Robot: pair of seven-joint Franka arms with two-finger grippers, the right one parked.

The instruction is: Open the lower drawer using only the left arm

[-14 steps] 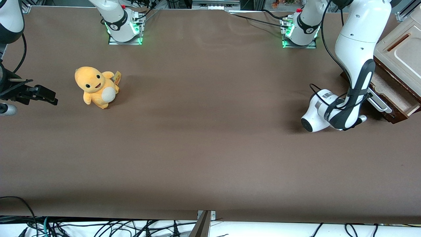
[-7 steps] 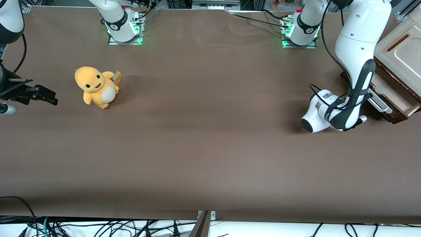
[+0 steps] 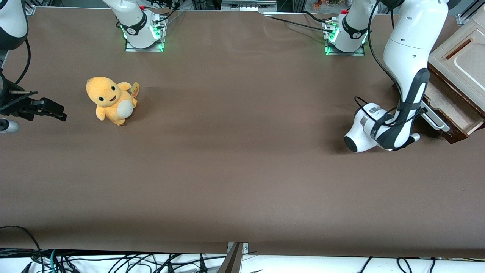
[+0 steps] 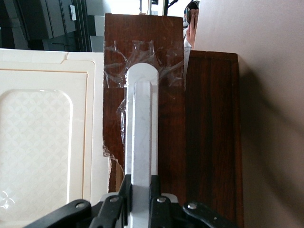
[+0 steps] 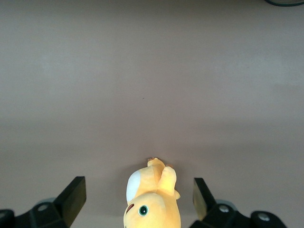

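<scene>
Zero readable labels from my seat; my gripper (image 4: pixel 141 202) is clamped on the white handle (image 4: pixel 141 137) of the lower drawer (image 3: pixel 451 104), already partly out.

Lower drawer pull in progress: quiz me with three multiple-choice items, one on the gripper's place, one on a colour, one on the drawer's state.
1. Where is the gripper?
A. over the plush toy
B. at the white bar handle of the lower drawer
C. on the cream panel

2. What colour is the plush toy?
A. green
B. blue
C. yellow-orange

3. What state is the lower drawer in?
A. partly pulled out
B. fully shut
C. lying apart from the cabinet on the table

Answers:
1. B: the left wrist view shows the fingers closed on either side of the handle.
2. C: it shows yellow-orange with a white belly in the front view.
3. A: its pale inside is exposed below the cream panel.
</scene>
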